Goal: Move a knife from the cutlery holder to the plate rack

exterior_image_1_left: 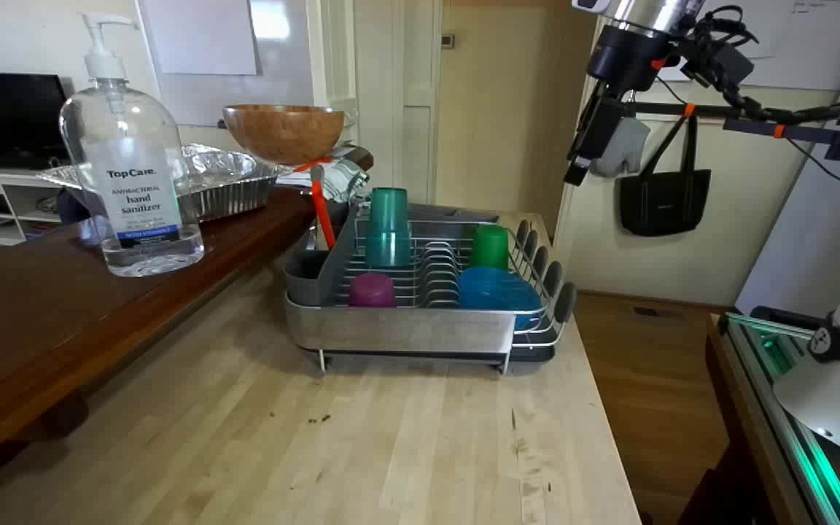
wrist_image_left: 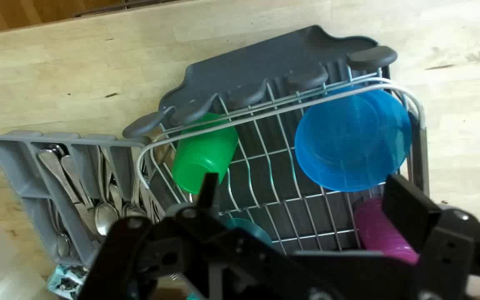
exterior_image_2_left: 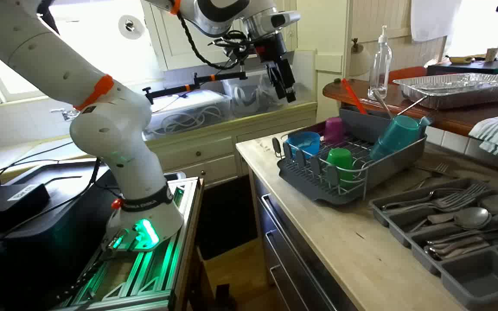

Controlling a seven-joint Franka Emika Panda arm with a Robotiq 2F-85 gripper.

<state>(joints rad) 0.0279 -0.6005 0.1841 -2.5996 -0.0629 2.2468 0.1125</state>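
A pale wooden counter bears the plate rack, with a dark wooden table alongside carrying a foil pan and a sanitizer bottle. In an exterior view, a grey cutlery tray with spoons and forks lies near the rack. Taking up room inside the rack are a blue bowl, a leaning teal cup, a green cup and a magenta cup. The white arm bends over from its lit base, and the gripper hangs tilted downward, higher than the rack and well apart from it; its fingers are spread wide with nothing held between them. At the rack's table side stands the dark grey cutlery holder, a slim orange-red utensil tilting out of it, lower end hidden; whether this is the knife, I cannot tell.
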